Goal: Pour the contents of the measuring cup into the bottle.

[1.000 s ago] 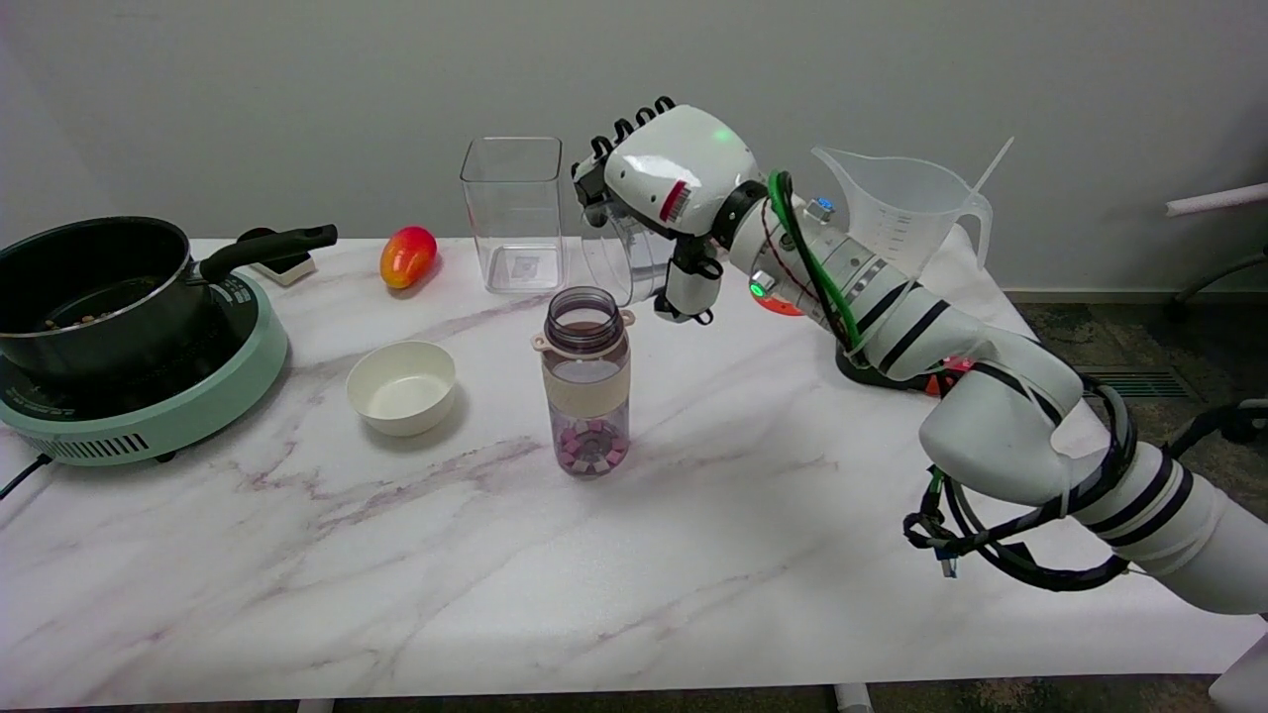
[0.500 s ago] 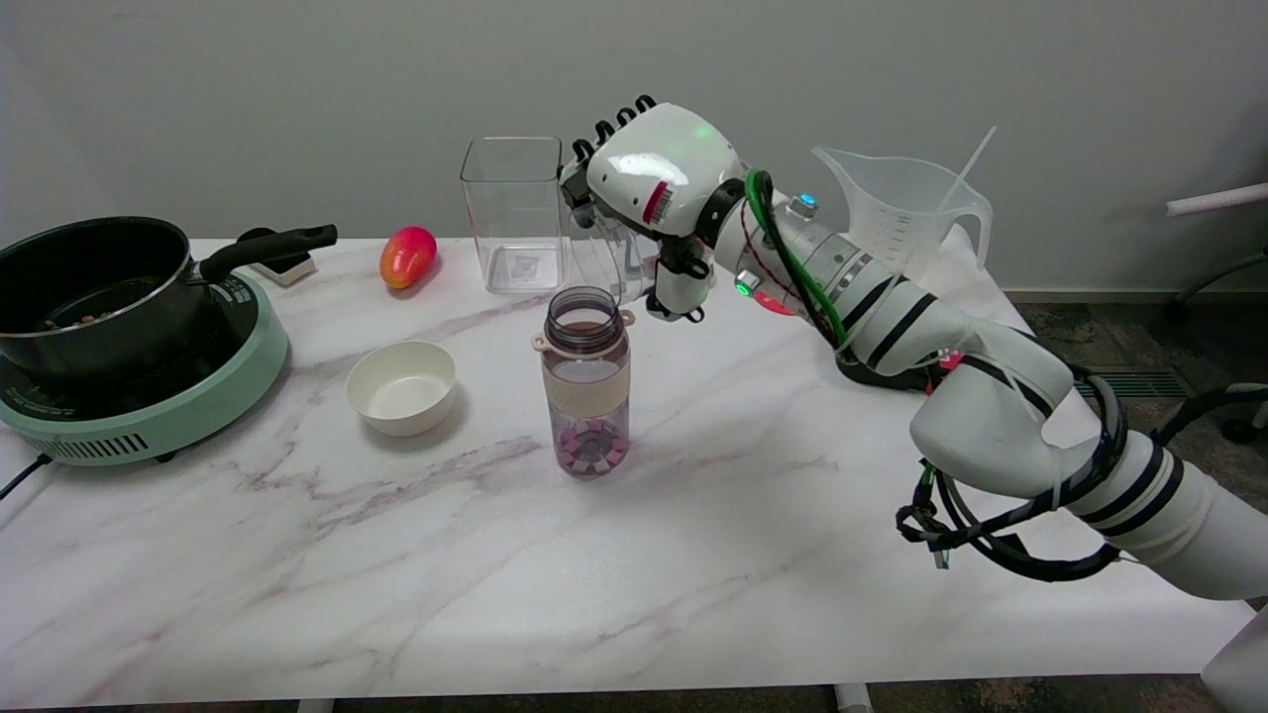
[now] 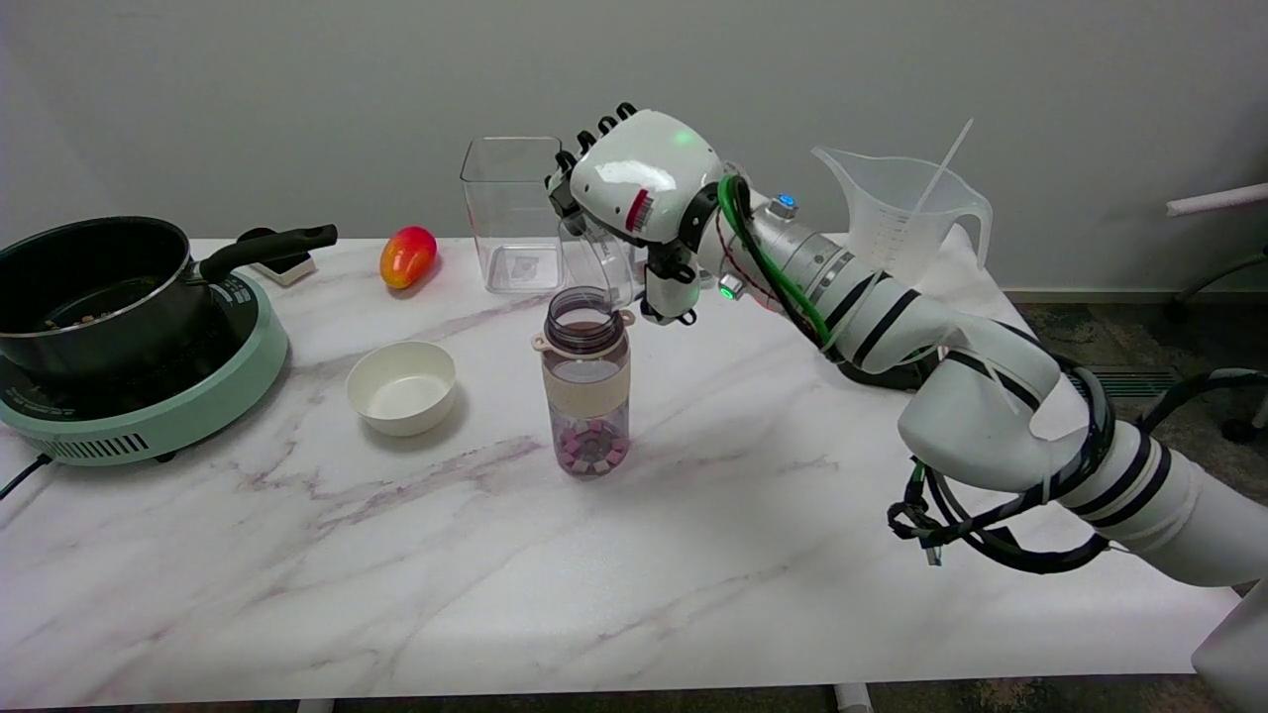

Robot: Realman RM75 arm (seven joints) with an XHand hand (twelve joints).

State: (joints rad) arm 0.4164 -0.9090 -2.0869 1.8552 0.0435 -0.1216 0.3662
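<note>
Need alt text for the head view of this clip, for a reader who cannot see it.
The robot's right hand holds a clear measuring cup just above and behind the open bottle at the middle of a marble table. Left of the bottle sit a white bowl and a black pot on a green cooker.

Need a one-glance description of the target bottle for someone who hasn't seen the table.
On the white marble table, look at the middle, right of the small white bowl. The clear plastic bottle stands upright there, lidless. Only it has a beige band and pink-and-white pieces at the bottom.
</note>
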